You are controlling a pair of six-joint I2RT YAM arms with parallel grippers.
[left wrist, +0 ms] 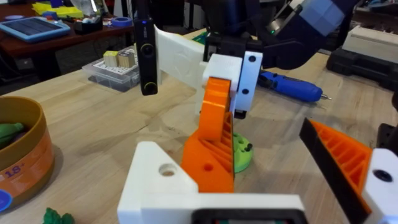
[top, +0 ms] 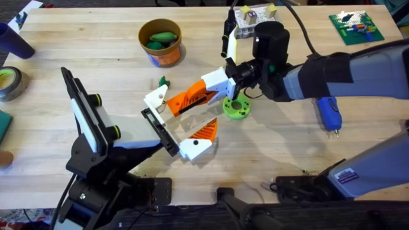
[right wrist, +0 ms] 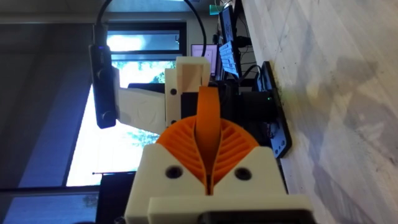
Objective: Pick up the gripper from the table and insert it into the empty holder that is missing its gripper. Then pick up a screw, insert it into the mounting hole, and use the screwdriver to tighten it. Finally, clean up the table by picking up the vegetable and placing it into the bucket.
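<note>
Near the middle of the table (top: 281, 147), the right gripper (top: 185, 100) reaches in toward the left arm. Its two white fingers with orange ribbed pads are pressed together on the gripper (top: 155, 99), pinching the thin orange wedge between them. In the right wrist view the wedge stands edge-on between the pads, with its white block at the far end.

That white block sits right at the outer end of the holder (top: 161, 132), the flat black bar at the tip of the left arm. From where I stand I cannot tell whether it is seated on the bar or only resting against it. At the bar's other end the twin finger (top: 206, 132) is mounted, its orange wedge pointing away from the arm. The left gripper (top: 192, 121) is spread wide, with the right arm's fingers to one side of the gap.

Just beside the right gripper a round green disc (top: 236, 107) lies flat on the wood. The screwdriver (top: 330, 114) lies well off to the right, untouched. The bucket (top: 167, 56) stands toward the far side with green vegetables inside. A small green vegetable piece (top: 163, 82) lies on the table between the bucket and the white block.
</note>
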